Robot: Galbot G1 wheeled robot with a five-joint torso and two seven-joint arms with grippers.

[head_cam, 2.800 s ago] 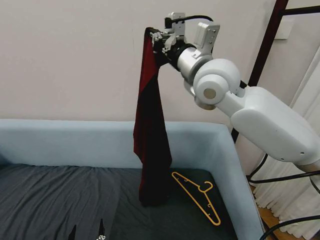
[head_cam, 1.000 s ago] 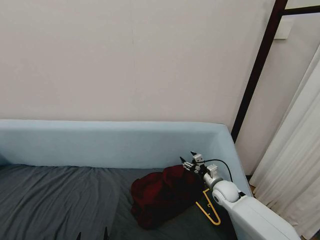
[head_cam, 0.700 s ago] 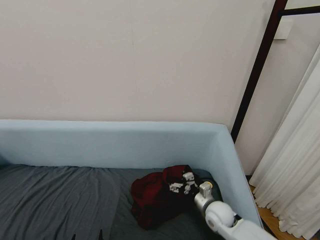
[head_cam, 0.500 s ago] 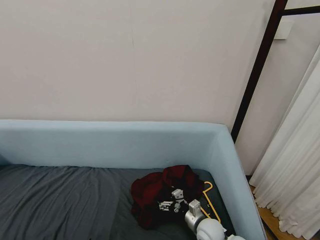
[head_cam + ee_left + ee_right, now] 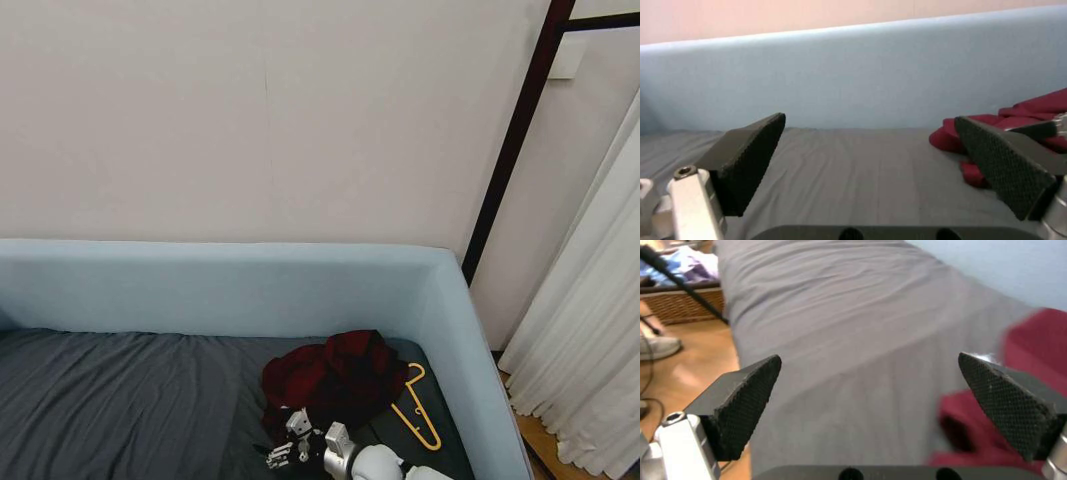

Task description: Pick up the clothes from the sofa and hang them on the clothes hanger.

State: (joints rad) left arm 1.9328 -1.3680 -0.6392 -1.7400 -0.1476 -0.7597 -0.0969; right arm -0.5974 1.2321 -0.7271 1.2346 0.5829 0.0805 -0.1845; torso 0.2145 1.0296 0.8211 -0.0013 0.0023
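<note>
Grey sofa seat point(image 5: 120, 400) spans the lower left, the red clothes point(image 5: 330, 375) lie heaped at lower centre beside the yellow hanger point(image 5: 418, 415), and my right pincer point(image 5: 288, 442), spread and empty at the bottom edge, should, I judge, pinch one top fold; my left pincer point(image 5: 870, 122) idles spread.

One sofa point(image 5: 200, 290) is counted, pale blue with a dark grey seat cover. One dark red garment point(image 5: 335, 375) is counted on it, gathered in a single heap. One yellow clothes hanger point(image 5: 417, 410) is counted, lying just beside that heap. Two end effectors are counted, the right end effector point(image 5: 287, 440) and the left end effector point(image 5: 870, 150), each with two black fingers point(image 5: 750, 160). One dark rack pole point(image 5: 510, 140) is counted past the sofa's end. White curtain point(image 5: 590, 350) is seen there; its panels cannot be counted. One wicker basket point(image 5: 687, 302) is counted on the floor.
</note>
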